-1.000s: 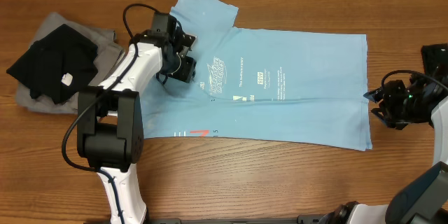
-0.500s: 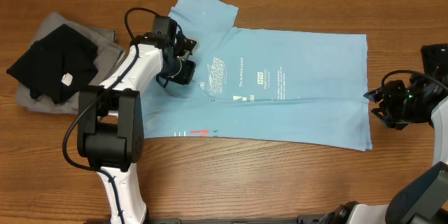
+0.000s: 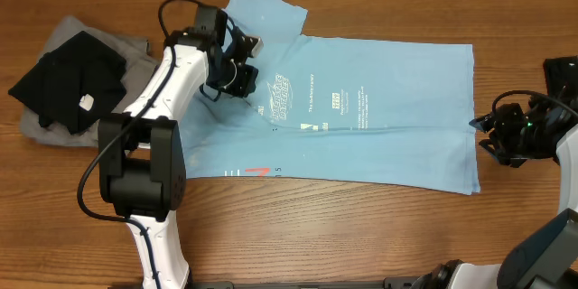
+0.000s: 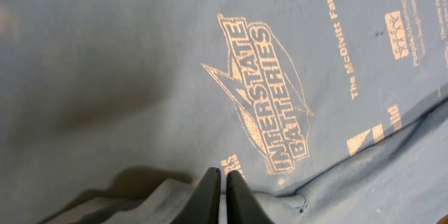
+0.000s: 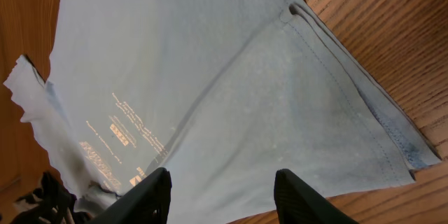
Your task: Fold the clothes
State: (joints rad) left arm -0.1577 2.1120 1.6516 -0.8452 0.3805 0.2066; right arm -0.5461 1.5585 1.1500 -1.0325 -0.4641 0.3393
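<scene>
L gripper (image 4: pixel 224 185) is closed w/ fingers (image 4: pixel 208 192) nearly touching. Cloth is puckering up below the tips, but it looks to be holding nothing, over the sky-blue T-shirt (image 3: pixel 379 126), just beside the printed logo (image 4: pixel 269 98) & near the sleeve (image 3: pixel 266 9). Shirt is lying spread flat lengthways across the table (image 3: pixel 361 235), sleeve end toward the L arm, hem end toward the R. R gripper (image 5: pixel 222 182) is hovering w/ jaws apart, holding nothing, by the hem edge. Black garment (image 3: pixel 68 77) & grey garment (image 3: pixel 41 131) are sitting piled together at far L.

Step in hand, prob: raising the sleeve side to fold it over. Doing it well:
- Taking hold of the cloth first, then lifting slowly & checking the cloth is coming up w/ it.
- Carrying the fold straight so the edges are lining up.
- R side pinning the hem so the body isn't sliding.

Risk: cloth slipping out, or bunching round the logo.
</scene>
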